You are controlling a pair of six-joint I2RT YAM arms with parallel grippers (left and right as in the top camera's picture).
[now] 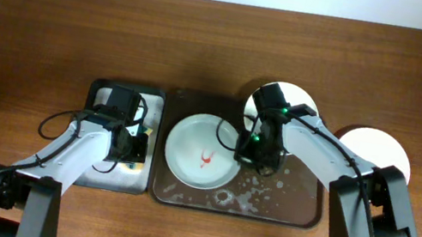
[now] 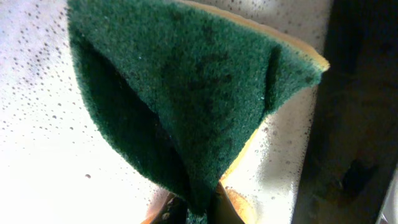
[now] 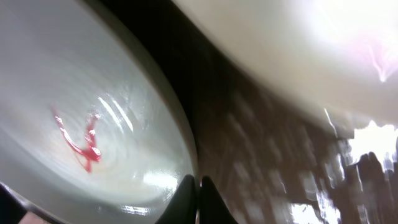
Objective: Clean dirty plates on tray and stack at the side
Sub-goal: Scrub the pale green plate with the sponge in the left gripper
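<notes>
A pale green plate (image 1: 190, 137) with a red sauce smear lies on the left half of the dark brown tray (image 1: 292, 204), which is wet with suds. My right gripper (image 1: 250, 150) is shut on this plate's right rim. The right wrist view shows the plate (image 3: 81, 112), the fingertips (image 3: 199, 190) and the tray floor (image 3: 261, 143). A white plate (image 1: 295, 98) sits at the tray's far edge, partly under my right arm, and also shows in the right wrist view (image 3: 292, 50). Another white plate (image 1: 379, 150) lies on the table right of the tray. My left gripper (image 1: 128, 143) is shut on a green sponge (image 2: 186, 93).
The left gripper (image 2: 199, 208) hangs over a smaller white-bottomed tray (image 1: 104, 93), wet with droplets (image 2: 37, 124), just left of the brown tray. Brown wooden table lies all around, with a pale wall edge at the far side.
</notes>
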